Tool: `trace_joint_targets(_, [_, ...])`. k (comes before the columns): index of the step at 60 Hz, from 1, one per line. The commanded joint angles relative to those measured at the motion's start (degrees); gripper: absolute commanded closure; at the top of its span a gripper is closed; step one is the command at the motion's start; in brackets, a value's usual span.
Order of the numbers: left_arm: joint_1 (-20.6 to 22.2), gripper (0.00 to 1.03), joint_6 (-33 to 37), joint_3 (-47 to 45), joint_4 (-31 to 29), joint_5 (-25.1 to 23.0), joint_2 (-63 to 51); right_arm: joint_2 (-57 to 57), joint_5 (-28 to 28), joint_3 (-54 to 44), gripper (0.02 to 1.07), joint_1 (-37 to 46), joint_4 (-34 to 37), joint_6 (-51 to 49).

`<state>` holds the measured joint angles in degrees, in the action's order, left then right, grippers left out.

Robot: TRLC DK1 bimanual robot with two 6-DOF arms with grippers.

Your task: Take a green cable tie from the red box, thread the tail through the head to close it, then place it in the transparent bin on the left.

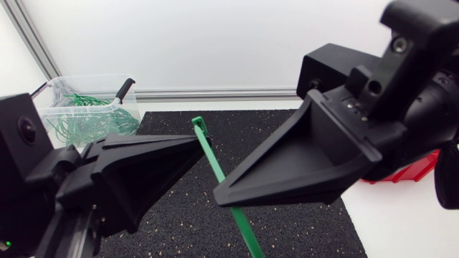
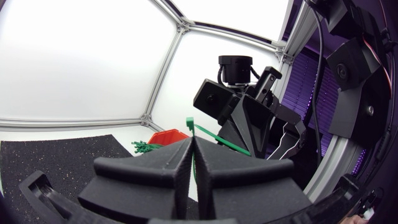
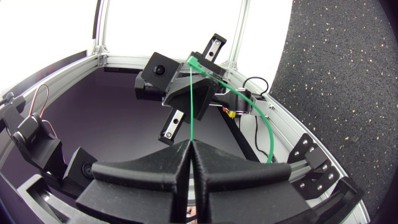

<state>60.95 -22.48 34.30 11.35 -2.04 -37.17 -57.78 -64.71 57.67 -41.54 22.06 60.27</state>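
Tie (image 1: 214, 159) is aloft over the desk (image 1: 409, 222), head up by your left gripper (image 1: 203, 145), tail slanting down past your right gripper (image 1: 219, 193). Left wrist view: the left gripper pinches it just under the head. Right wrist view: the right gripper pinches mid-strap, which runs straight ahead to the left one, an alignment the head view does not show you.

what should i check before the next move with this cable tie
1. left gripper shut on the cable tie near its head: ok
2. right gripper shut on the tie further along: ok
3. tail threaded through the head: cannot tell
4. tie held up off the mat: ok
5. bin open on top: ok
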Motion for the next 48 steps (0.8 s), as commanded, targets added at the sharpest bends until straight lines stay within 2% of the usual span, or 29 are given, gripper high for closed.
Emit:
trace_joint_targets(1, [0.58,0.99,-0.72,-0.73,0.07,0.20,-0.45,-0.05,0.28,-0.98,1.01,-0.30,-0.62,1.78])
trace_joint_targets(48, [-0.22,0.99,-0.72,-0.29,-0.63,0.37,0.96,1.00,0.90,-1.42,1.01,-0.21,-0.71,2.04])
